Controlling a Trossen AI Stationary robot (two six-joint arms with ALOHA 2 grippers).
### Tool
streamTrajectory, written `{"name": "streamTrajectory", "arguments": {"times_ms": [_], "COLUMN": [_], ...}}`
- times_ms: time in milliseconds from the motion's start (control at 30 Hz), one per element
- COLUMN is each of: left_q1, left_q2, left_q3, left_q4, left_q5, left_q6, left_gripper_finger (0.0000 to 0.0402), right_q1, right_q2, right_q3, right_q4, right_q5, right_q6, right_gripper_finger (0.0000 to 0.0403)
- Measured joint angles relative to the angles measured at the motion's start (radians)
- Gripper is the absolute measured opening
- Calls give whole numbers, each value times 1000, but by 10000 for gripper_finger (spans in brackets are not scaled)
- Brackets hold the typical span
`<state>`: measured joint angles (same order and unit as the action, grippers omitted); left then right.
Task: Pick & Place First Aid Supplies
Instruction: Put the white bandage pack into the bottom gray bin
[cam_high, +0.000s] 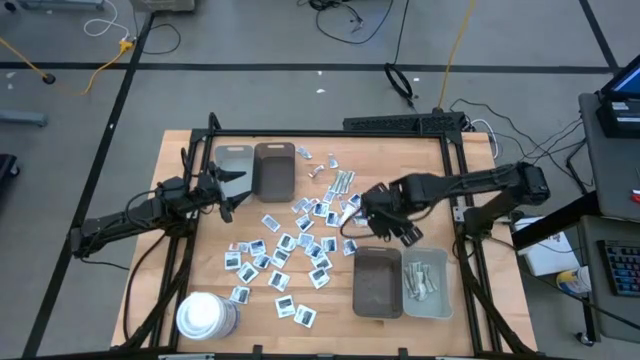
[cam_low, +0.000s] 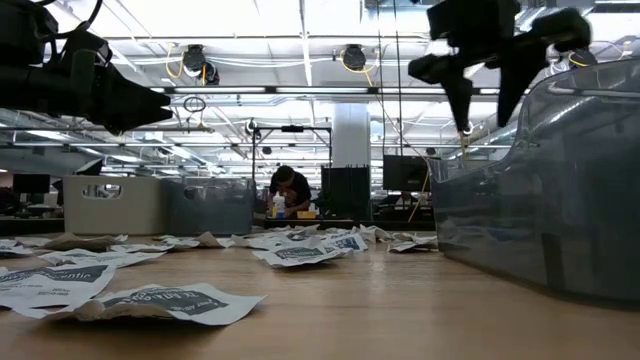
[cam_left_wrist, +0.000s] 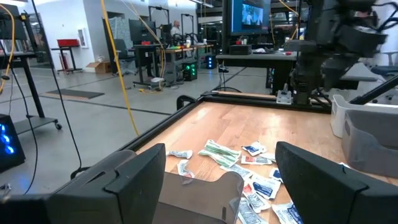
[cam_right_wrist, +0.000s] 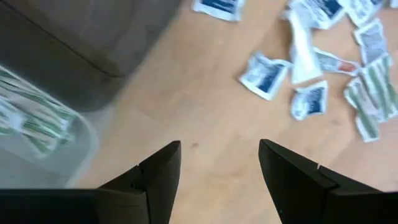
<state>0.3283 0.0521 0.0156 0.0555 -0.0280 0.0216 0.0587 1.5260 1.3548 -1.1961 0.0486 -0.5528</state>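
Observation:
The first aid supplies, small white packets with dark-blue print (cam_high: 290, 250), lie scattered flat on the wooden table's middle. A few pale green wrapped strips (cam_high: 342, 182) lie at their far side, and more strips (cam_right_wrist: 31, 121) lie in the clear tray (cam_high: 427, 283). My right gripper (cam_right_wrist: 219, 149) hangs open above bare wood, fingers pointing down, between the packets and the brown tray (cam_high: 378, 282); nothing is between its fingers. My left gripper (cam_left_wrist: 221, 162) stands open and level at the table's left side, above the left trays, and holds nothing.
A grey tray (cam_high: 233, 165) and a brown tray (cam_high: 274, 170) stand at the far left. A large white cylinder (cam_high: 207, 315) stands at the near left. A black frame (cam_high: 455, 190) borders the table. Bare wood lies between the packets and the right-hand trays.

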Motion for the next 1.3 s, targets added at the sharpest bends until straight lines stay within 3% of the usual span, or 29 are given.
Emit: {"name": "streamTrajectory", "arguments": {"times_ms": [433, 967, 1300], "left_q1": [0, 0, 0], "left_q2": [0, 0, 0], "left_q3": [0, 0, 0], "left_q4": [0, 0, 0], "left_q5": [0, 0, 0], "left_q6": [0, 0, 0], "left_gripper_finger": [306, 306, 306], "right_q1": [-156, -204, -202], "right_q2": [149, 362, 426], "right_q3": [113, 371, 278], "right_q4": [39, 93, 215], "right_q5": [-38, -134, -157], "right_q6": [-143, -170, -193], "right_gripper_finger": [210, 210, 210]}}
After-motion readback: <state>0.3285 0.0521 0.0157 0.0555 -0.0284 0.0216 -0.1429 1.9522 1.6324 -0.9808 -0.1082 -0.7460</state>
